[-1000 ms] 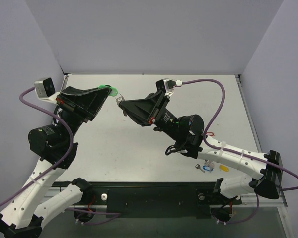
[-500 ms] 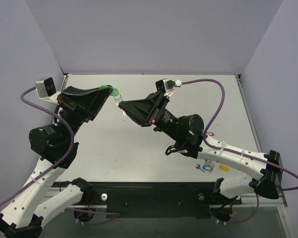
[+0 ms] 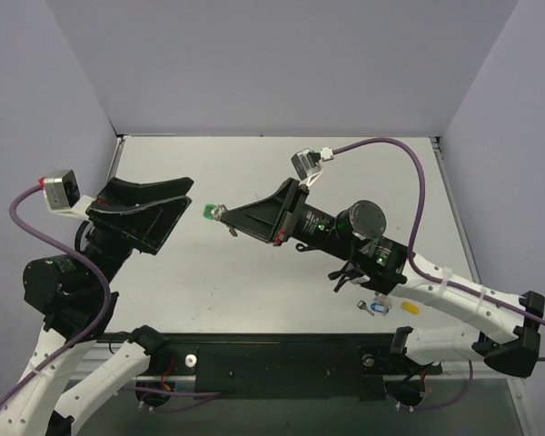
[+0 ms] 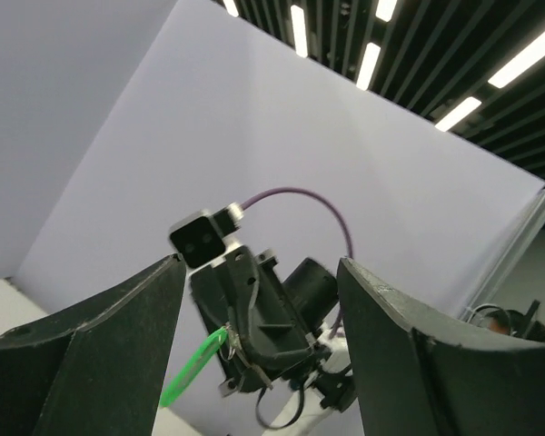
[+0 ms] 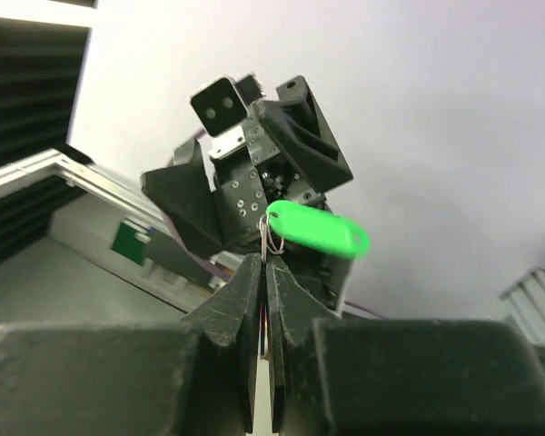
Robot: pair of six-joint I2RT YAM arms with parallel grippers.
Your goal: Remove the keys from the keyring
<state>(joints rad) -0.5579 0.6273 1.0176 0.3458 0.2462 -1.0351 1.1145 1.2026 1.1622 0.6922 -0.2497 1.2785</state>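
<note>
My right gripper (image 3: 220, 214) is shut, and the thin wire keyring (image 5: 272, 238) sticks out just past its fingertips (image 5: 254, 272). On the ring hangs a bright green plastic tag (image 5: 318, 228), which also shows as a green speck (image 3: 206, 212) at the gripper's tip. In the left wrist view the green tag (image 4: 193, 368) dangles from the right gripper (image 4: 232, 343). My left gripper (image 3: 189, 194) is open, a short way left of the tag and apart from it. Nothing sits between its fingers (image 4: 91, 345). I cannot make out a bare silver key.
On the table (image 3: 254, 272) by the right arm's base lie a small blue-and-white object (image 3: 379, 307), a yellow bit (image 3: 409, 307) and a tiny silver piece (image 3: 362, 303). Pale walls close in the back and both sides.
My left gripper has let go of the green tag, opened and drawn back to the left. My right gripper keeps the ring and has shifted slightly forward.
</note>
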